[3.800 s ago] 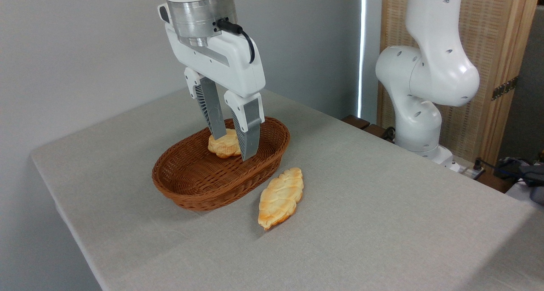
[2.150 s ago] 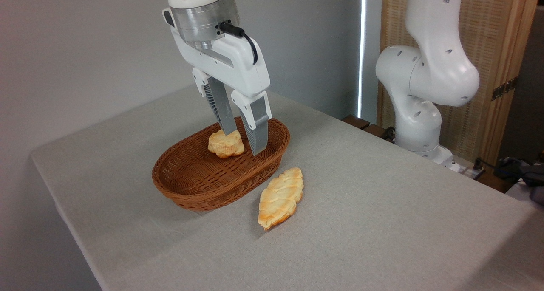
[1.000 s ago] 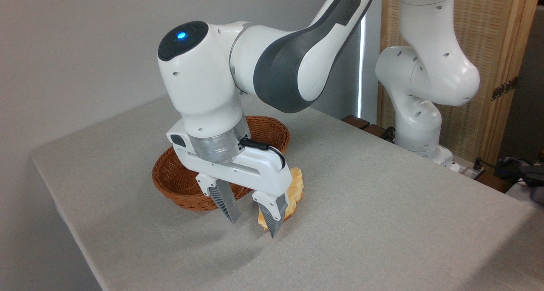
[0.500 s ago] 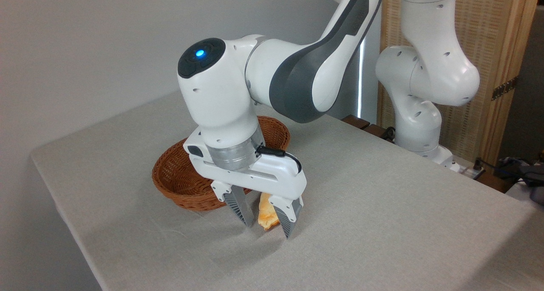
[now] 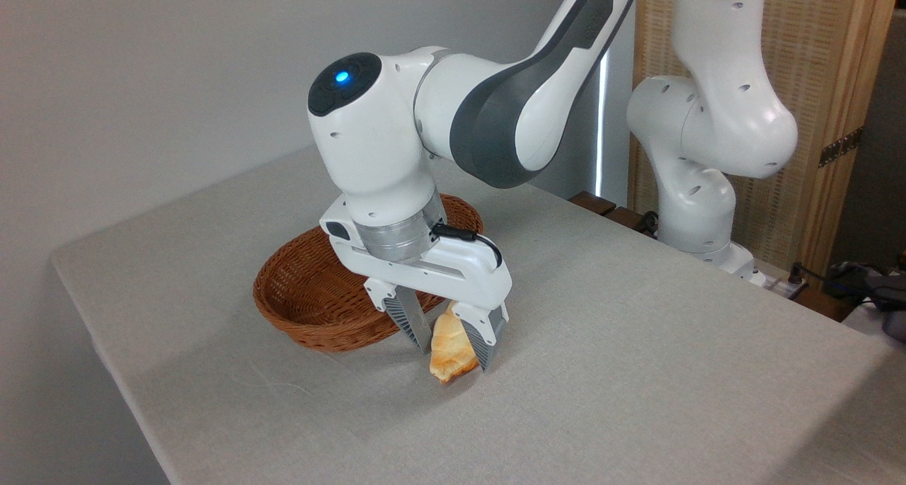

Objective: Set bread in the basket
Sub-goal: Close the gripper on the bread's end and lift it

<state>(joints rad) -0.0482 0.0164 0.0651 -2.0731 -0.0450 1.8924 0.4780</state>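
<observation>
- Two gray fingers [image 5: 484,345] of my tool [image 5: 453,349] are standing open on both sides of the bread [image 5: 449,346], so the tool is not closed on the loaf.
- I am seeing only the near, browner end of the bread sticking out below the fingers; the rest is hiding behind the tool.
- I am seeing the bread lying flat on the gray worktop [image 5: 637,372].
- I am seeing a dark shadow lying on the cloth right under the loaf.
- I am seeing the bread outside the basket [image 5: 311,308], just beside its near right rim.
- I am seeing the brown woven basket sitting on the worktop, behind and to the left of the tool. The white wrist is covering its far end, so I cannot see all that is inside.
- I am seeing my arm [image 5: 495,110] bending down from the top right, with a blue light [image 5: 342,76] glowing on its round cap.
- I am seeing the arm's white base [image 5: 701,209] standing at the far right edge of the worktop, in front of a wooden screen [image 5: 821,81].
</observation>
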